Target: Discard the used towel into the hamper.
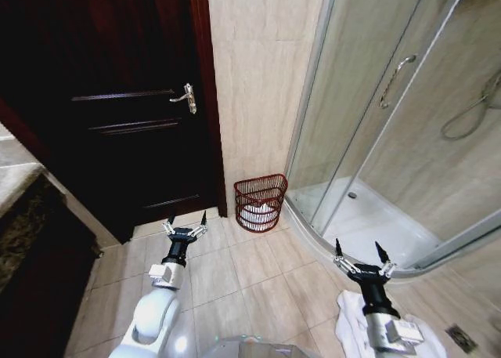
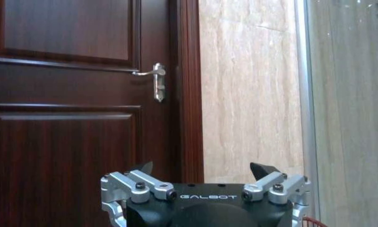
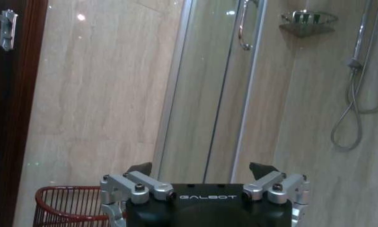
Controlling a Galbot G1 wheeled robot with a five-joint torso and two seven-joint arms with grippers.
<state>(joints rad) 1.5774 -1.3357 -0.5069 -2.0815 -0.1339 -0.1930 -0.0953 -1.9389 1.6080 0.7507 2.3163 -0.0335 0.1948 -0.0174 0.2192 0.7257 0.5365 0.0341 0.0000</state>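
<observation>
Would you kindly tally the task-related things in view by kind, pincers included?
Hampers: 1, the red wire hamper against the wall, something white inside.
White towels on the floor: 1, the towel under the right arm.
Pincers: 2, left pincer and right pincer, both open and empty.
Total: 4

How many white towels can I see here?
2. One towel lies inside the hamper by the wall; another towel lies on the floor beside the open right gripper. More could be hidden beneath.

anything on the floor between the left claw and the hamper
No. In the head view, bare beige floor tile separates the open left claw from the hamper, which stands against the wall beside the dark door.
</observation>
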